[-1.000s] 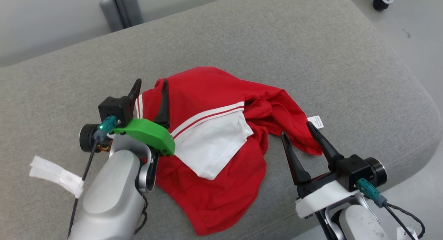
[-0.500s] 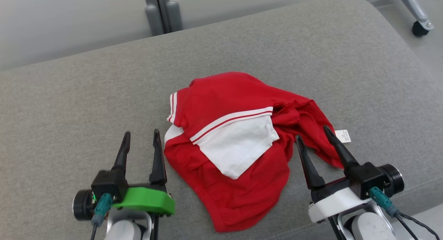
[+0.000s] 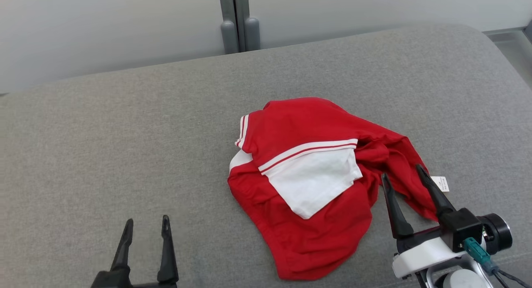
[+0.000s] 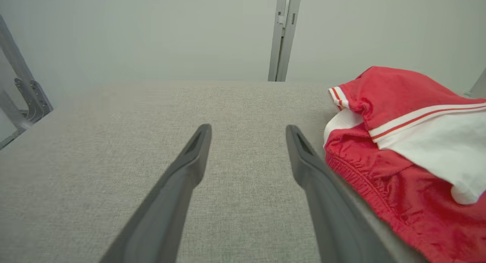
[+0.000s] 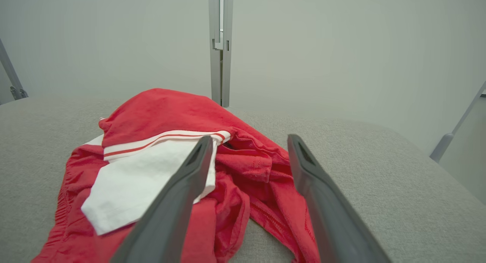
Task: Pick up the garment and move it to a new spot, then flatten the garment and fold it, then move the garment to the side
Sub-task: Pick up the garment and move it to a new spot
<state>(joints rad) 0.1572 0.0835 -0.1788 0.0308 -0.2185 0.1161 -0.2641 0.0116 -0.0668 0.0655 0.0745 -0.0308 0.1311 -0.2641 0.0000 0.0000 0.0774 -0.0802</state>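
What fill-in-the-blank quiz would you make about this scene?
1. The crumpled garment on the grey cushion is mostly ____, with a white panel.
2. The left gripper and right gripper both stand ____, holding nothing.
3. The garment's small white label lies nearest the ____ gripper.
Missing words: red; open; right.

Left gripper: fingers spread wide, nothing between them, above bare grey fabric.
Garment: red with a white panel and striped trim, crumpled at the right, well clear of the fingers.
Cushion: grey, woven.
Post: grey, upright behind.
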